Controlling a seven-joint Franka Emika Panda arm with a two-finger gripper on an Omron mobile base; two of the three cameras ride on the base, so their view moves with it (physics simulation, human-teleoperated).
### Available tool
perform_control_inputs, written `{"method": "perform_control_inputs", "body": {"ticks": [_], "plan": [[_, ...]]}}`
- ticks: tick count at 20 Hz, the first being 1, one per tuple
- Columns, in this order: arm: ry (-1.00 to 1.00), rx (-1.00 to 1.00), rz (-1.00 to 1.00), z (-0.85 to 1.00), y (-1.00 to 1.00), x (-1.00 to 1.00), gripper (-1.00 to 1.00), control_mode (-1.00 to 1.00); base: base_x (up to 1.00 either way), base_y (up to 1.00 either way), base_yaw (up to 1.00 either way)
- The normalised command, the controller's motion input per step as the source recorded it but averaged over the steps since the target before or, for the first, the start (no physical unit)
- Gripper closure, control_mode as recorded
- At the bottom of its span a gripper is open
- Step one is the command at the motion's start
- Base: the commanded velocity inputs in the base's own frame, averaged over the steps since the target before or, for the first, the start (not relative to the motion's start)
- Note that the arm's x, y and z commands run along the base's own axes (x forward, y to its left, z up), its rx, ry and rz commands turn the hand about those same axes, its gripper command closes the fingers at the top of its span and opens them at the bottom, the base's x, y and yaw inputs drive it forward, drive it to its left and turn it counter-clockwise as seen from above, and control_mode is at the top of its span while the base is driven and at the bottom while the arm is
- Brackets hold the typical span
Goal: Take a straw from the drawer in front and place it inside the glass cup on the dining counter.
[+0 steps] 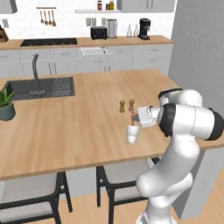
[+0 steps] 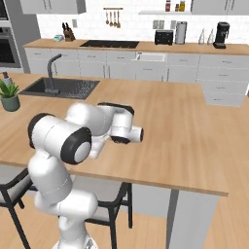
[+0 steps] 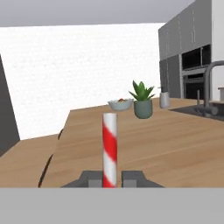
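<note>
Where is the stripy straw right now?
The straw is pinched in the gripper in the hand view; in the left base view it hangs just above the glass cup, near the two brown shakers.

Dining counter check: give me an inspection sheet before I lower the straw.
Surface: dining counter, light wood, sink set in it.
Job's things: straw, red-and-white striped, upright between the fingers; glass cup upright near the counter's front edge, straw's lower end at its mouth; depth inside unclear.
Clutter: two brown shakers behind the cup; potted plant; a bowl farther along.
Hand: hand shut on the straw.
Cables: nothing seen.
Surroundings: stools below, back worktop with hob.
</note>
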Motion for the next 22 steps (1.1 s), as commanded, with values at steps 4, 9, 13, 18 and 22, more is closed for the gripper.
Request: {"method": "perform_control_inputs", "body": {"ticks": [4, 9, 13, 18, 22], "plan": [[-0.01, 0.0, 0.0, -0.07, 0.0, -0.65, 1.0, -1.0, 0.0, 0.0, 0.0], [-0.02, 0.0, 0.0, 0.0, 0.0, -0.16, 1.0, -1.0, 0.0, 0.0, 0.0], [-0.03, 0.0, 0.0, 0.0, 0.0, 0.02, 1.0, -1.0, 0.0, 0.0, 0.0], [-0.03, 0.0, 0.0, -0.04, 0.0, 0.15, 1.0, -1.0, 0.0, 0.0, 0.0], [-0.03, 0.0, 0.0, -0.1, 0.0, 0.42, 1.0, -1.0, 0.0, 0.0, 0.0]]}}
